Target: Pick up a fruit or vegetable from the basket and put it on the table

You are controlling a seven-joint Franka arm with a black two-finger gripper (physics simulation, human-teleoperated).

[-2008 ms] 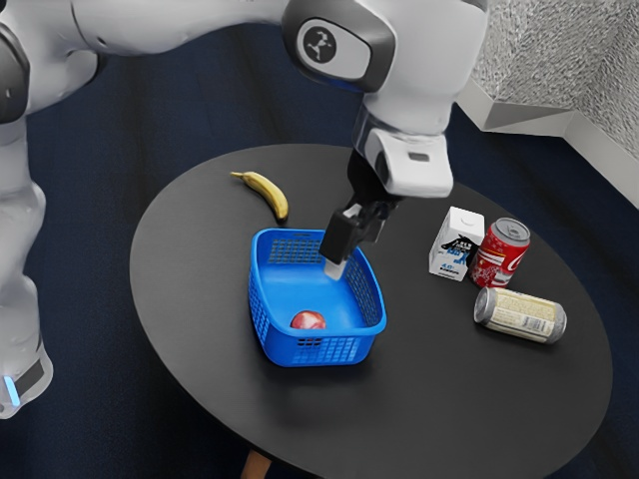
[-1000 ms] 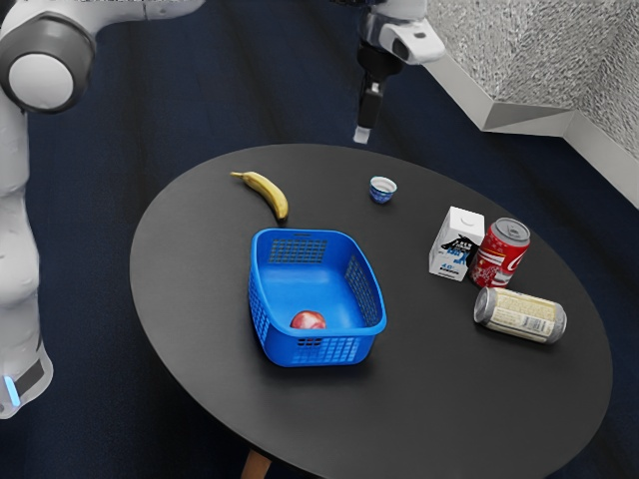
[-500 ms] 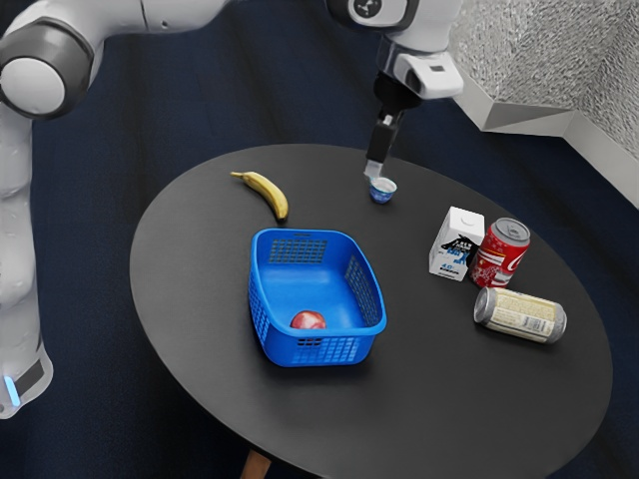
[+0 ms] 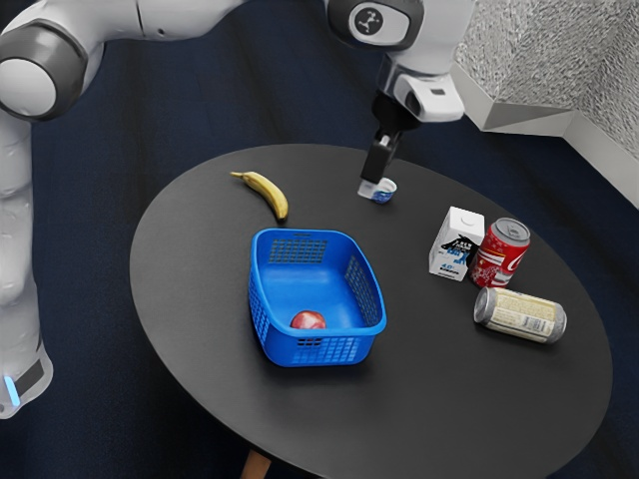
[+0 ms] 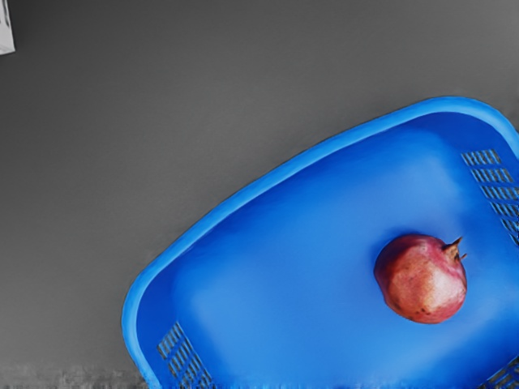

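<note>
While our jaws point down over the desk (image 4: pixel 439 379), the blue basket (image 4: pixel 329 349) stands upright in the exterior view's foreground. Inside it, toward its near end, lies the pomegranate (image 5: pixel 420 279), the fruit to be picked up. On the basket's side toward the exterior view's right, we locate a pale can (image 4: pixel 520 315) on its side, then a red can (image 4: pixel 499 261) and a white carton (image 4: pixel 456 244), both upright. Beyond the basket we find a banana (image 4: pixel 267 195) and a small bowl (image 4: pixel 385 191). Our jaws are high above the desk; we cannot tell their opening or grip.
</note>
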